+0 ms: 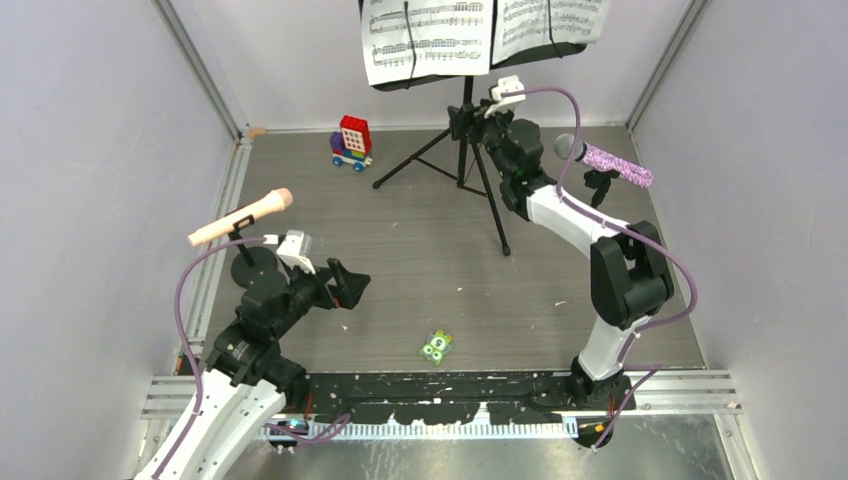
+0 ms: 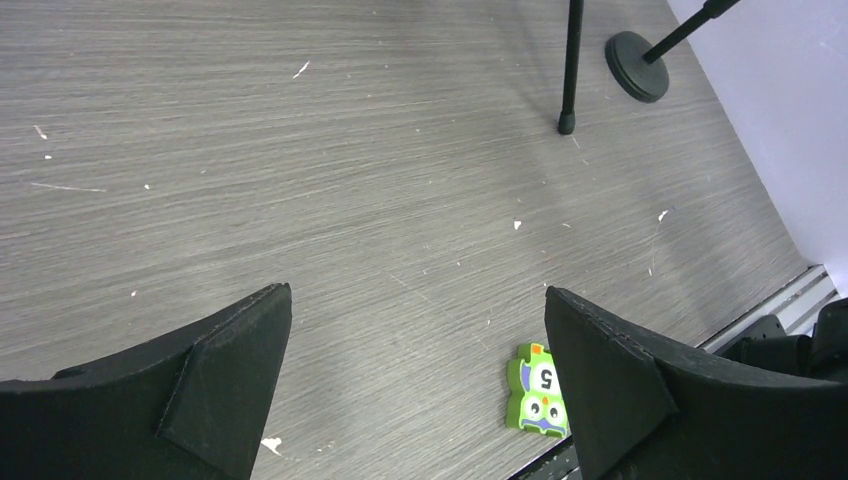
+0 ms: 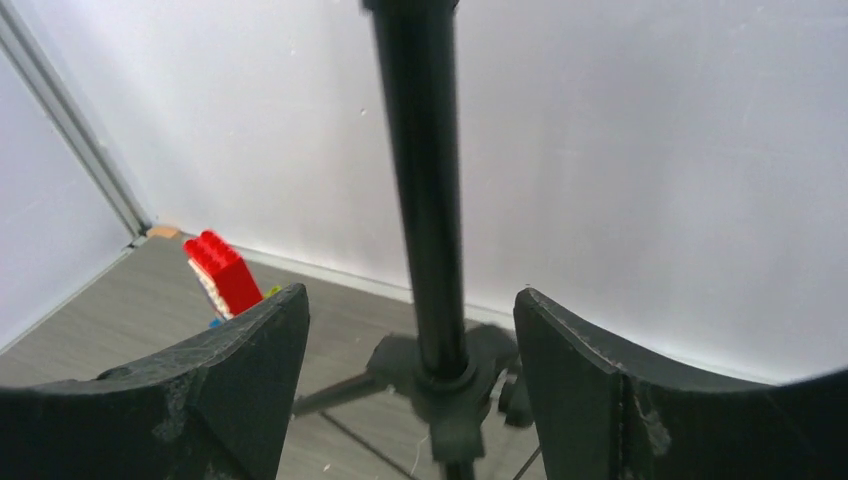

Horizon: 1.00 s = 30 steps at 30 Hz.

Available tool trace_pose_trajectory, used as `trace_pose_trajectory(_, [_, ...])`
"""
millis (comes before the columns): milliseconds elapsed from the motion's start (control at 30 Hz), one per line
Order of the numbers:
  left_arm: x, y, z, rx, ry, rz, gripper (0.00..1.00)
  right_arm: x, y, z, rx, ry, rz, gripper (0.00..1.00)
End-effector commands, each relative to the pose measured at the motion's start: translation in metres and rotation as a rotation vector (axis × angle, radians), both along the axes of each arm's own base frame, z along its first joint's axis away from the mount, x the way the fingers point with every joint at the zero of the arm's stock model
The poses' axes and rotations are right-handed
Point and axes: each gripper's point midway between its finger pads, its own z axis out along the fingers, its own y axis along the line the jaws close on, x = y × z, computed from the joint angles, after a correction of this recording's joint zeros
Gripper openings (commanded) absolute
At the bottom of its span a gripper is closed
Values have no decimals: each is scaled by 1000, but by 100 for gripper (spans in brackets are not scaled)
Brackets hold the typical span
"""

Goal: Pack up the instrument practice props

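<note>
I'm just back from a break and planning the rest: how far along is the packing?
Nothing looks packed: sheet pages sit on the upright music stand, pink microphone and purple microphone rest in their mounts. In hand: open right tool straddles the stand's pole. Left tool is open, empty. Everything is left.

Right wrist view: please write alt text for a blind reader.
A black round stand pole rises between the open black fingers of the right gripper, touching neither. Behind, at left, a red toy brick block stands on the grey floor.
</note>
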Motion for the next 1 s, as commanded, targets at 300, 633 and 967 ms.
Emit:
trace_pose_trajectory(300, [4,5,19,-1,-40,31,100,45,27,8,-31,-62,81,62])
trace_pose_trajectory(633, [6,8,17,10,-42,49,100,38,34,4,-57,-28,132,19])
trace_pose_trajectory(967, [5,6,23,-15,-35,49,100,10,32,14,-36,71,136,1])
